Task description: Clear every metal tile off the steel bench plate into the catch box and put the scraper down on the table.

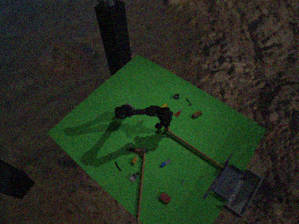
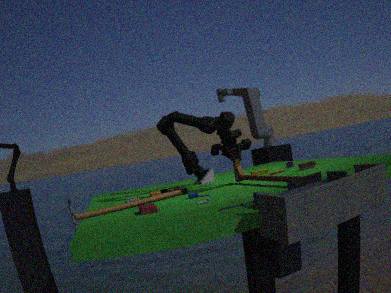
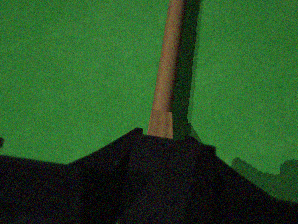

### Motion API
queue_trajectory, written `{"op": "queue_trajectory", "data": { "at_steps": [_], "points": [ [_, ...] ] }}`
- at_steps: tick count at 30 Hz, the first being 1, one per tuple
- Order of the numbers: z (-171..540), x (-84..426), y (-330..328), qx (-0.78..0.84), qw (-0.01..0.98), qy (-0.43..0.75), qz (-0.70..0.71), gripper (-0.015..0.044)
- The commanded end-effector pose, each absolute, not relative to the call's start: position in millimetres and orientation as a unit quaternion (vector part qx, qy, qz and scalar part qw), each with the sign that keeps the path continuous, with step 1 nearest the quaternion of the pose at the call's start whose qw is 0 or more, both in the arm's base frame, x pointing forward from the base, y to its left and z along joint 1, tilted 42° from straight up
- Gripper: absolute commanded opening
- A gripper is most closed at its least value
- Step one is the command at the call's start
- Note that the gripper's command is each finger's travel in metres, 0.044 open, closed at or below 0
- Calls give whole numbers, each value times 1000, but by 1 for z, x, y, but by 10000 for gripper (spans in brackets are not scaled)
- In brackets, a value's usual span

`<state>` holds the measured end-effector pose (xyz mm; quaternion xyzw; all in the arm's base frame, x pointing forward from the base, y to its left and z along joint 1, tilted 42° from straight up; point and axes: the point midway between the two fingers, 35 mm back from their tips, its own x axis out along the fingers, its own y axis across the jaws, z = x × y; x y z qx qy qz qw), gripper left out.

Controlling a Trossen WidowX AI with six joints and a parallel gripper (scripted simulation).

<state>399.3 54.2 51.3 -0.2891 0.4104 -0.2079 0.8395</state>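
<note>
My gripper (image 1: 166,130) (image 2: 237,160) (image 3: 162,138) is shut on the grip block at the end of a long wooden handle, the long scraper (image 1: 194,148) (image 2: 264,177) (image 3: 169,65). The handle runs low over the green table from the gripper to the grey steel structure (image 1: 221,184) (image 2: 334,201), at the lower right in the top view. A dark crosswise bar shows where the handle meets it; I cannot tell whether it is the blade or an edge. Bench plate and catch box are hard to tell apart in the dim light. No metal tile can be made out clearly.
A second long wooden-handled tool (image 1: 141,183) (image 2: 130,203) lies on the green table. Near it are a red block (image 1: 165,198) (image 2: 148,208) and a blue piece (image 1: 165,164) (image 2: 193,196). A brown block (image 1: 196,114) (image 2: 307,165) and several small things lie beyond the gripper.
</note>
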Motion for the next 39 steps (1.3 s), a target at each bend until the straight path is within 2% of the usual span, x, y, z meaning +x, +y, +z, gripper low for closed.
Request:
{"op": "queue_trajectory", "data": {
  "at_steps": [1,27,39],
  "points": [
    [55,392,58,-286,845,402,-207,0],
    [52,350,51,-288,845,400,-207,0],
    [60,348,41,-288,845,400,-209,0]
  ]
}}
